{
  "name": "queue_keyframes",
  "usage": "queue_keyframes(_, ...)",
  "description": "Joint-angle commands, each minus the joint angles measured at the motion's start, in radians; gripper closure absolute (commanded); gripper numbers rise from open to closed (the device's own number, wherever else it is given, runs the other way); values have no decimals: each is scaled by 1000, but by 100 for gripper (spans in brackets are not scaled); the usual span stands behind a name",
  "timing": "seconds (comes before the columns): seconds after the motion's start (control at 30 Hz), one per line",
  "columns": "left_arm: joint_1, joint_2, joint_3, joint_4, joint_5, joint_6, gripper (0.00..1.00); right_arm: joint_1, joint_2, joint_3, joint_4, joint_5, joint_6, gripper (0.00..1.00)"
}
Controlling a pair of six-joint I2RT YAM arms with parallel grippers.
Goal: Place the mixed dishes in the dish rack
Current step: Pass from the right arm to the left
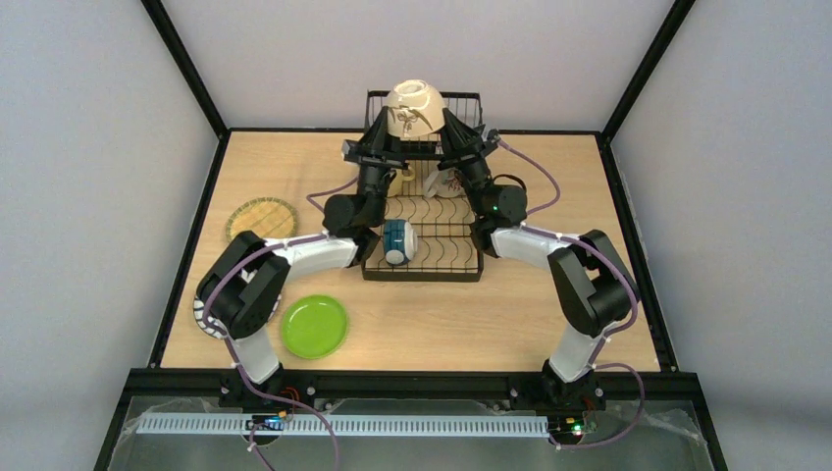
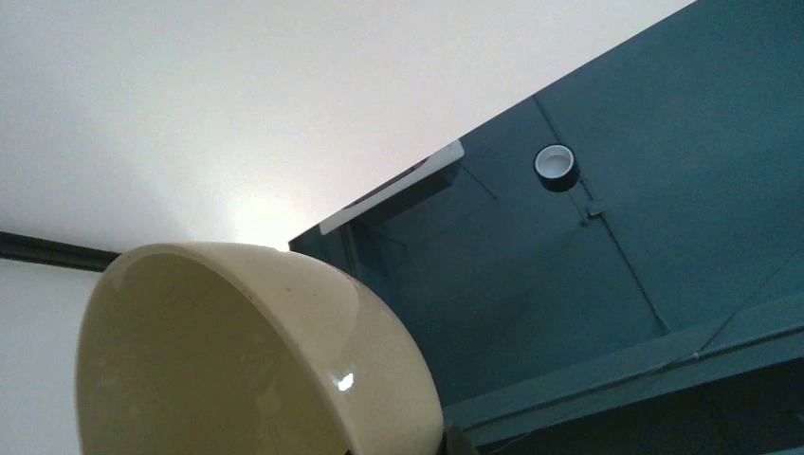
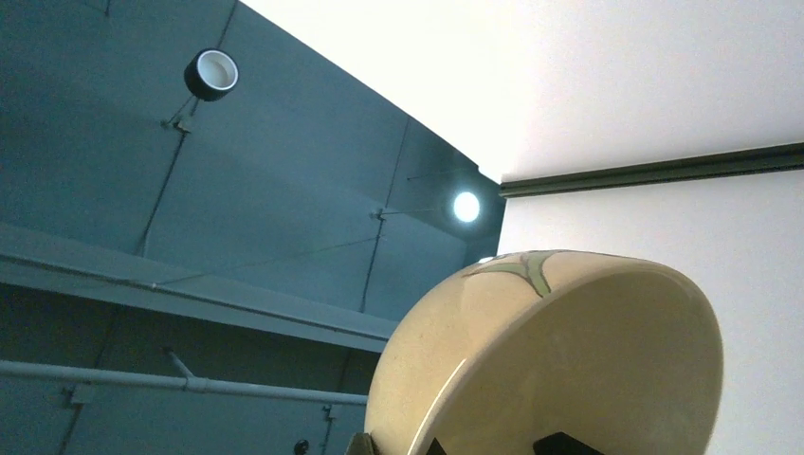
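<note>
Left pincer (image 1: 387,133), right pincer (image 1: 452,133) at bowl (image 1: 414,106) rim

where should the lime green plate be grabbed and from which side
Pinch the raised rim of the lime green plate, coming straight down from above with one of the fingers inside the rim and one outside. It lies flat on the table, so likely only the rim offers a hold.
</note>
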Motion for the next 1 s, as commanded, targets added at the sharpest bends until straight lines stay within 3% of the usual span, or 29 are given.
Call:
queue_keyframes(0.0,-39,-27,-10,180,59,-310,80,6,37,-32,329,-33,86,100)
queue_keyframes(0.17,-37,-42,-39,184,32,-289,98,5,37,-46,328,-36,83,97)
queue_keyframes(0.37,-34,-28,-43,204,22,-258,98,6,32,-77,327,-37,88,73)
queue_keyframes(0.7,2,-24,-22,200,77,-212,98,3,22,-110,319,-97,50,47)
queue_keyframes(0.97,40,-13,-19,213,125,-195,98,-4,7,-107,265,-184,-2,43)
